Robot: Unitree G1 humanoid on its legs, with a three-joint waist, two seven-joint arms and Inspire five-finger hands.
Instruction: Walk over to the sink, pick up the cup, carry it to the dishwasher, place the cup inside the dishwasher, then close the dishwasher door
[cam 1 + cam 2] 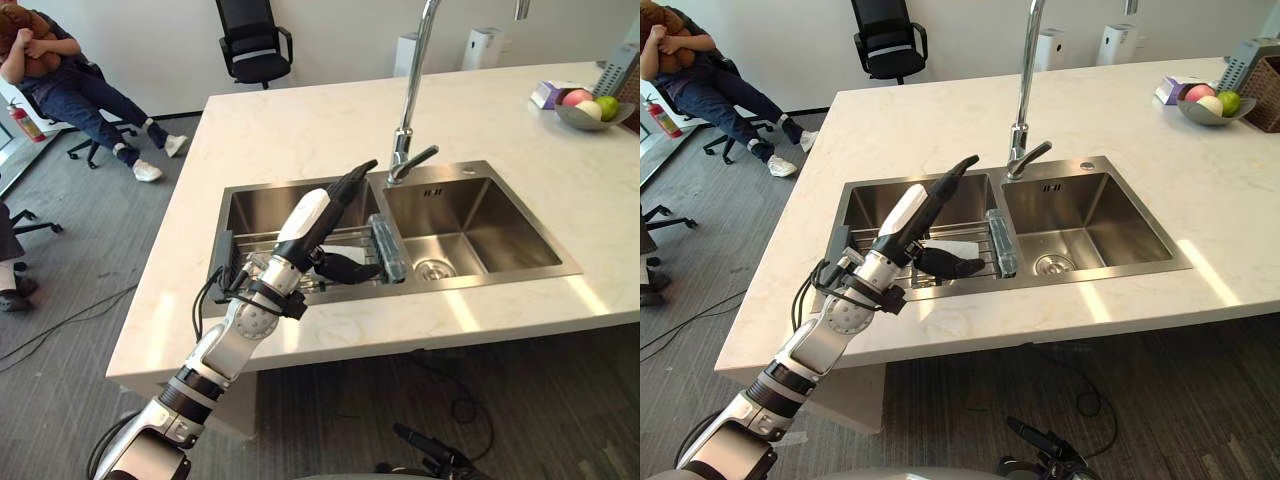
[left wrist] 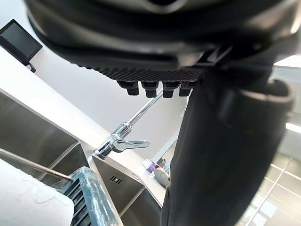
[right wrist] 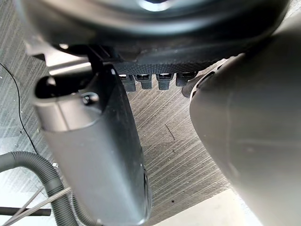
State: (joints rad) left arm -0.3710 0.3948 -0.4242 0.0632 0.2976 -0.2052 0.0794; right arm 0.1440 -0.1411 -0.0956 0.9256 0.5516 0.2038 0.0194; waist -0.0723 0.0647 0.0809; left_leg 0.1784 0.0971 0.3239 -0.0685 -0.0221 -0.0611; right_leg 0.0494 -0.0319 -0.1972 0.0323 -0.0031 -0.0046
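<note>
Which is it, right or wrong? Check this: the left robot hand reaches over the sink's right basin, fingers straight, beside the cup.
Wrong in one respect: the left robot hand reaches over the left basin, not the right one. The left eye view shows it there, fingers straight, beside the cup.

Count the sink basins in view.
2. The left basin holds a wire rack, with the open left hand reaching over it. The right basin sits beside it, its drain showing. Neither is hidden.
</note>
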